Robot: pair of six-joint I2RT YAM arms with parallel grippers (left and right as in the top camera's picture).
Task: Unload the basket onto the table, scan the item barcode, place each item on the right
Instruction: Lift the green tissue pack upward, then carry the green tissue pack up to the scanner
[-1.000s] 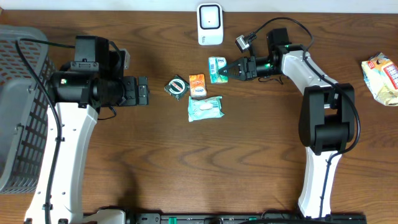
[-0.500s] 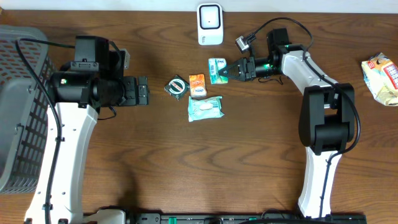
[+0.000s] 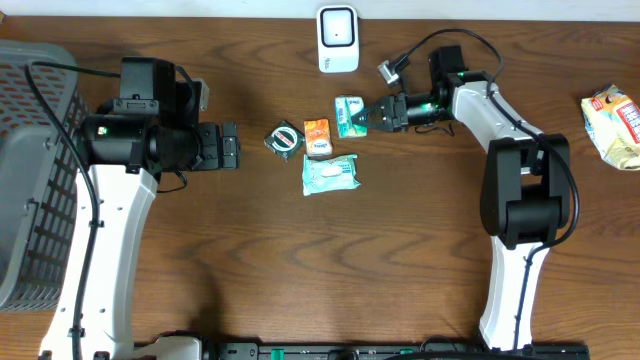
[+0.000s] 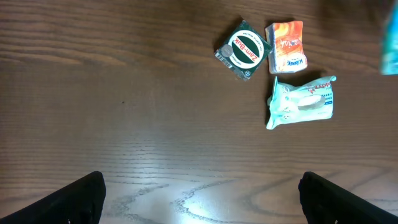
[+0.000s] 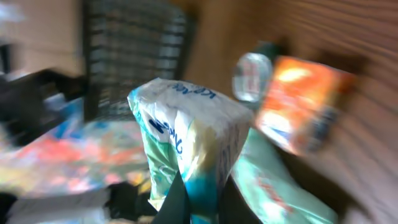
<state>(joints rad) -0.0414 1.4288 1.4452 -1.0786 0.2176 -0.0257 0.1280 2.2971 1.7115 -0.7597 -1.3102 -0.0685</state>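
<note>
Just below the scanner [image 3: 338,38], the right gripper [image 3: 372,113] is clamping the teal packet [image 3: 349,112], pickup apparently done, scan too, left gripper [image 3: 229,147] idling agape.

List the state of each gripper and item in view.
left gripper: open, holding nothing.
right gripper: shut on the green tissue pack.
green tissue pack: gripped at one end.
orange pack: lying flat, untouched.
Zam-Buk pack: lying flat, untouched.
wipes pack: lying flat, untouched.
scanner: untouched, no item held over it.
snack bag: lying apart, untouched.
</note>
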